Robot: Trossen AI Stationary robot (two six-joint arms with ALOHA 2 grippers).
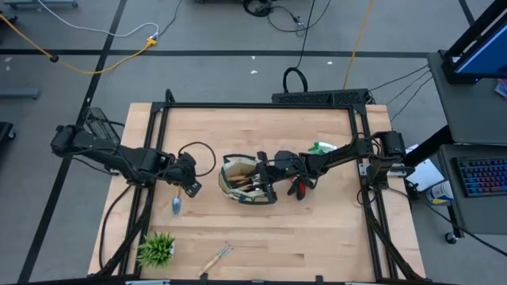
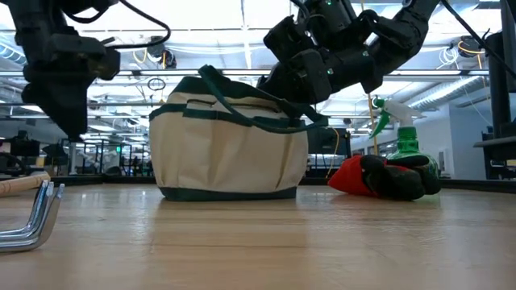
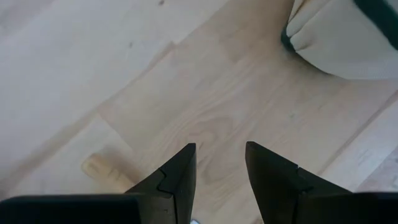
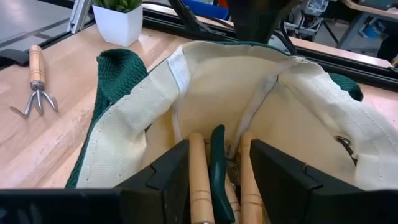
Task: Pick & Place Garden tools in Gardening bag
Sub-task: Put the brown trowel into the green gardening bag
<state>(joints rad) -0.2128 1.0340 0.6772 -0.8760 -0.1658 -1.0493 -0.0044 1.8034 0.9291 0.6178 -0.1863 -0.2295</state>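
The cream gardening bag (image 1: 244,180) with dark green trim stands on its base at mid-table. Wooden-handled tools (image 4: 198,180) and a green handle (image 4: 217,165) stand inside it. My right gripper (image 4: 216,163) is open above the bag's mouth (image 1: 265,174), its fingers on either side of those handles. My left gripper (image 1: 187,179) is open just above the table, left of the bag. A trowel (image 1: 177,206) lies below it, its wooden handle end (image 3: 104,171) beside the fingers. Red-and-black gloves (image 1: 299,188) and a green spray bottle (image 1: 321,148) lie right of the bag. A small rake (image 1: 215,259) lies near the front edge.
A small potted green plant (image 1: 156,249) stands at the front left corner. A dark metal frame (image 1: 261,105) runs along the table's far edge and sides. Bare wood lies in front of the bag and behind it.
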